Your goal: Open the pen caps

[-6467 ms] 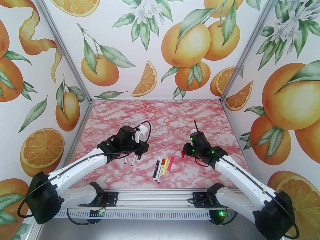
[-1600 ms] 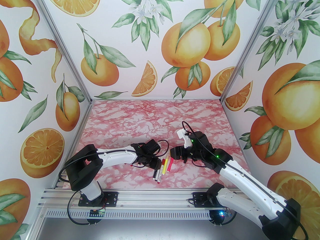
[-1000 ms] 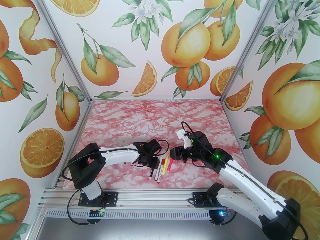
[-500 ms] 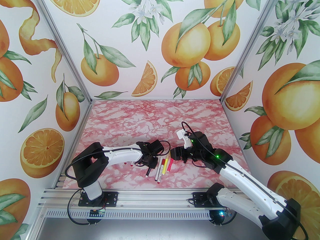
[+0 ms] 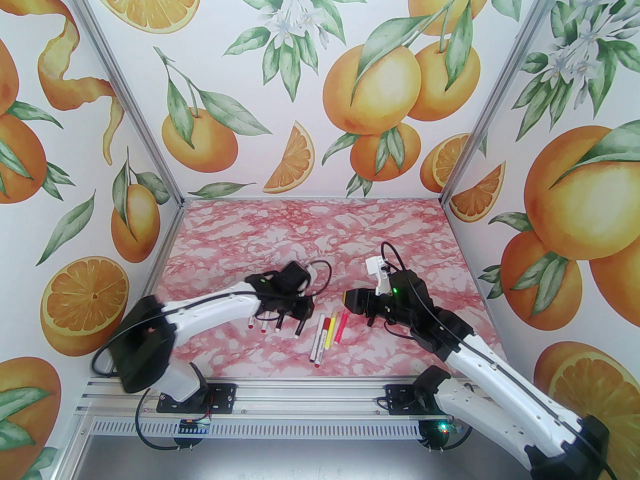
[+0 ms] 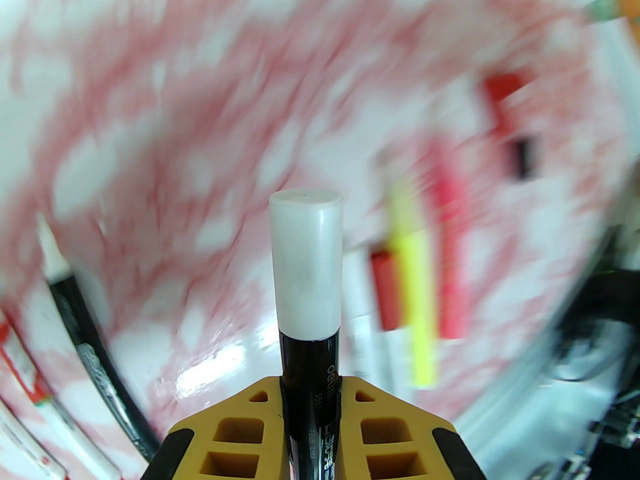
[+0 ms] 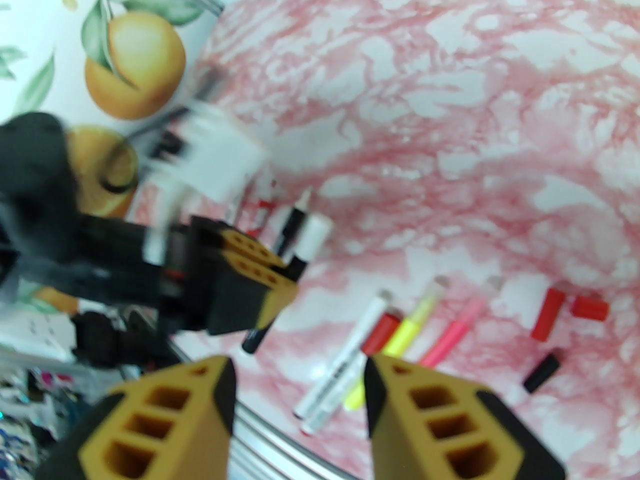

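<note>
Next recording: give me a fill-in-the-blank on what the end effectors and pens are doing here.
The left end effector is shut on a black pen whose cap is ____.
The right end effector has jaws standing ____, holding nothing.
Two loose red caps lie beside one loose ____ cap.
Missing: white; open; black.

left hand (image 6: 310, 390) | clamped on black pen (image 6: 310, 358) | white cap (image 6: 306, 263) fitted on far end

Pink-white marbled counter (image 5: 310, 238): white-barrel markers (image 7: 345, 358), yellow pen (image 7: 415, 318), pink pen (image 7: 457, 330) side by side. Loose red caps (image 7: 547, 313), black cap (image 7: 541, 372) near them.
</note>
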Available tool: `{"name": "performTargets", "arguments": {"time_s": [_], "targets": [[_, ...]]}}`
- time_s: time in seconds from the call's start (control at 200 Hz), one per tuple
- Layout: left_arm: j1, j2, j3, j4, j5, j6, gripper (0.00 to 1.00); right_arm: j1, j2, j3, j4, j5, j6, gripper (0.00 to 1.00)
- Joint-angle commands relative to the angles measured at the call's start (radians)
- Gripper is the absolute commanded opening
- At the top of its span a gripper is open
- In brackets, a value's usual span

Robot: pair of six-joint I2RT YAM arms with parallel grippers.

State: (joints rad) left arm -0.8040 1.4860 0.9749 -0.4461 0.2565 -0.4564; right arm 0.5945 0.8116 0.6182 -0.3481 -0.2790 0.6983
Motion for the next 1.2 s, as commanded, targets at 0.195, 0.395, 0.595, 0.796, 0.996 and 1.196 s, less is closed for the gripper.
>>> {"name": "performTargets", "arguments": {"time_s": [0.195, 0.395, 0.595, 0.796, 0.996, 1.196], "targets": [[0.095, -0.069, -0.109, 0.353, 0.495, -0.043, 0.19, 0.003, 0.046, -0.072, 0.421, -0.105, 0.238, 0.5], [0.096, -0.094, -0.153, 0.446, 0.542, -0.089, 0.18, 0.009, 0.088, -0.061, 0.46, -0.1, 0.259, 0.53], [0.097, -0.123, -0.161, 0.466, 0.546, -0.093, 0.18, 0.037, 0.131, -0.034, 0.401, -0.022, 0.239, 0.55], [0.097, -0.135, -0.17, 0.472, 0.56, -0.094, 0.18, 0.062, 0.175, -0.016, 0.434, -0.014, 0.238, 0.54], [0.091, -0.132, -0.191, 0.488, 0.558, -0.101, 0.18, 0.068, 0.176, -0.012, 0.462, -0.015, 0.244, 0.42], [0.088, -0.127, -0.19, 0.501, 0.555, -0.106, 0.18, 0.067, 0.179, -0.011, 0.459, -0.019, 0.246, 0.3]]}}
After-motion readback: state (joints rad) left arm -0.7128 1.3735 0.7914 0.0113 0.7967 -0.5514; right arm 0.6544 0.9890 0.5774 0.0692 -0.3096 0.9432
